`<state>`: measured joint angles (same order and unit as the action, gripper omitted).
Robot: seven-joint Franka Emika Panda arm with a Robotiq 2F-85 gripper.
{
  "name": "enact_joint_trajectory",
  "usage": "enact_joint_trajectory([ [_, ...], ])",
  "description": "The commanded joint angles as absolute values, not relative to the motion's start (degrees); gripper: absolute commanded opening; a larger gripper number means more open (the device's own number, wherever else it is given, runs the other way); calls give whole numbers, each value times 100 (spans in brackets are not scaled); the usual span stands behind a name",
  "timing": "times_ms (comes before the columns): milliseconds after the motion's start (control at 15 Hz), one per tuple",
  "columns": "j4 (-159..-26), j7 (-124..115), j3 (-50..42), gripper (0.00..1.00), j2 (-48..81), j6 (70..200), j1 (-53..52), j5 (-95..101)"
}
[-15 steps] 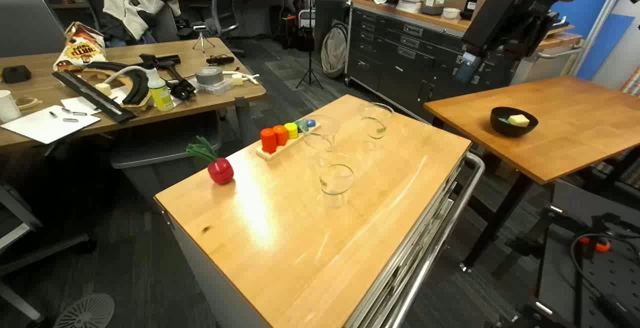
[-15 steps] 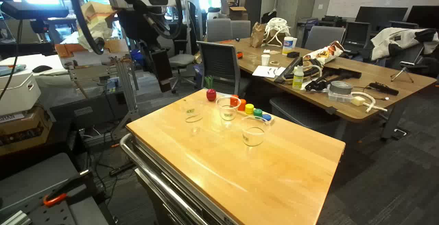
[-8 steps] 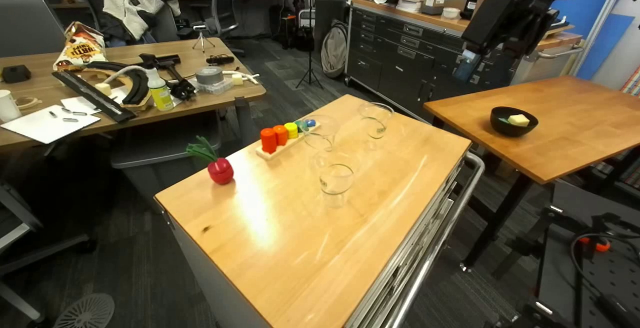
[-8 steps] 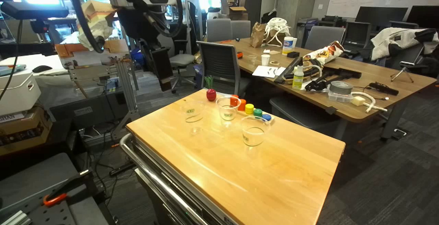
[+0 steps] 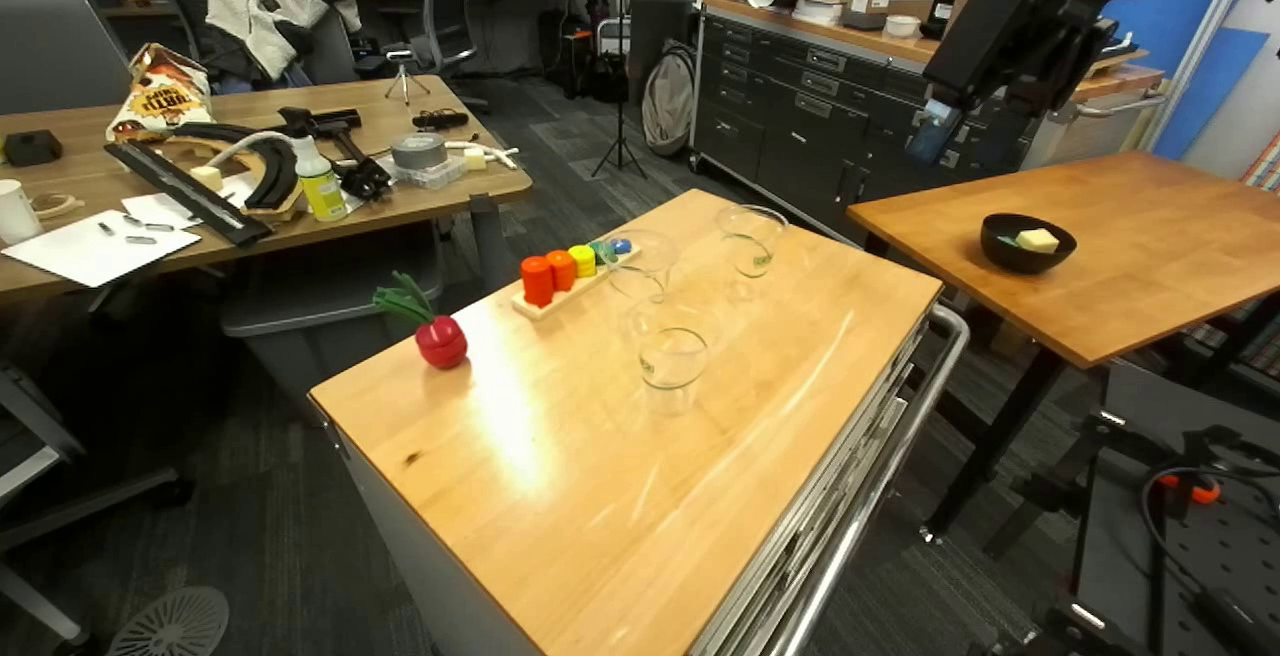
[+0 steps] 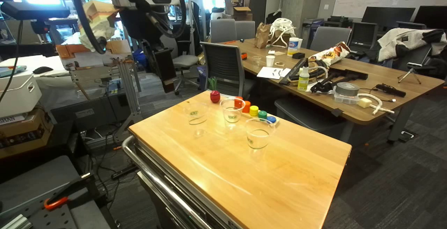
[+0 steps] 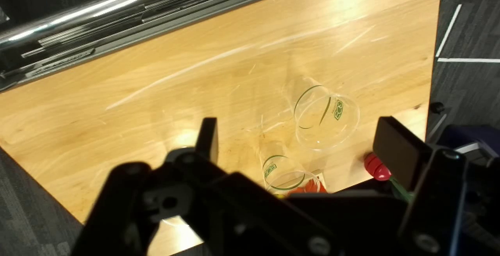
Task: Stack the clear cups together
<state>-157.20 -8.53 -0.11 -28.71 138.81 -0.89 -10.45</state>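
Three clear cups stand apart and upright on the wooden cart top. In an exterior view one cup (image 5: pixel 672 361) is nearest the camera, one (image 5: pixel 638 271) is by the block toy, and one (image 5: pixel 752 241) is at the far end. They also show in an exterior view as a left cup (image 6: pixel 196 113), a middle cup (image 6: pixel 232 110) and a right cup (image 6: pixel 259 133). In the wrist view my gripper (image 7: pixel 302 135) is open and empty, high above the cart. Two cups (image 7: pixel 328 119) (image 7: pixel 287 170) show between its fingers; the third is mostly hidden behind the gripper.
The multicoloured block toy (image 5: pixel 575 276) stands along the cart's edge. A red toy vegetable with green leaves (image 5: pixel 441 341) sits near a corner. A metal handle bar (image 5: pixel 880 496) runs along the cart's side. A side table holds a black bowl (image 5: pixel 1025 246); a cluttered long table (image 6: pixel 384 79) stands beyond.
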Motion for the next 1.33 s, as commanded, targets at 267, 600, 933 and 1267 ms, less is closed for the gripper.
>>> enact_joint_trajectory([
  [267, -15412, -721, -66, 100, -2625, 13732, -53, -1021],
  [600, -14313, -448, -292, 100, -1427, 13660, 73, -925],
  [933, -13171, -169, -528, 100, 215, 13976, 291, -820],
  [1267, -12194, -174, -584, 100, 1662, 14044, 509, -748],
])
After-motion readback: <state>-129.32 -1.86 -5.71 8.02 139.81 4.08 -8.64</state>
